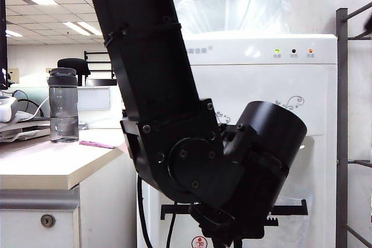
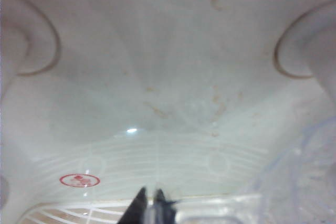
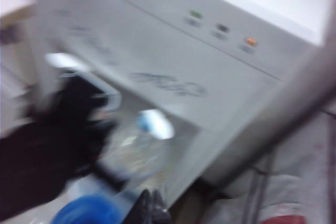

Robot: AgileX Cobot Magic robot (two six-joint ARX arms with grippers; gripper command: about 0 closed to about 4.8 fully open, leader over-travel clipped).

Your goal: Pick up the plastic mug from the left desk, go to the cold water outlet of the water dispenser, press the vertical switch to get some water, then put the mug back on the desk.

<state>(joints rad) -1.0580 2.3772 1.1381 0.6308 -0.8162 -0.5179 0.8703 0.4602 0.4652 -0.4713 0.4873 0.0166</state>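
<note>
The plastic mug (image 2: 294, 187) shows as a clear blur low in the dispenser's niche, and my left gripper (image 2: 149, 205) is shut on a clear part of it. In the exterior view the left arm (image 1: 192, 155) reaches into the water dispenser (image 1: 261, 79) and hides both taps. The blurred right wrist view shows the mug (image 3: 131, 153) under a white tap tinted light blue, the cold water outlet (image 3: 155, 123). The vertical switch is too blurred to make out. My right gripper (image 3: 151, 203) hangs shut and empty in front of the dispenser. The left desk (image 1: 52, 164) stands at the left.
A smoky-grey bottle (image 1: 63, 105) and a pink strip (image 1: 96, 143) are on the desk. A grey metal rack (image 1: 343, 126) stands right of the dispenser. The niche holds two round tap bases (image 2: 21, 35) (image 2: 310, 40), a drip grille (image 2: 63, 216) and a red sticker (image 2: 79, 180).
</note>
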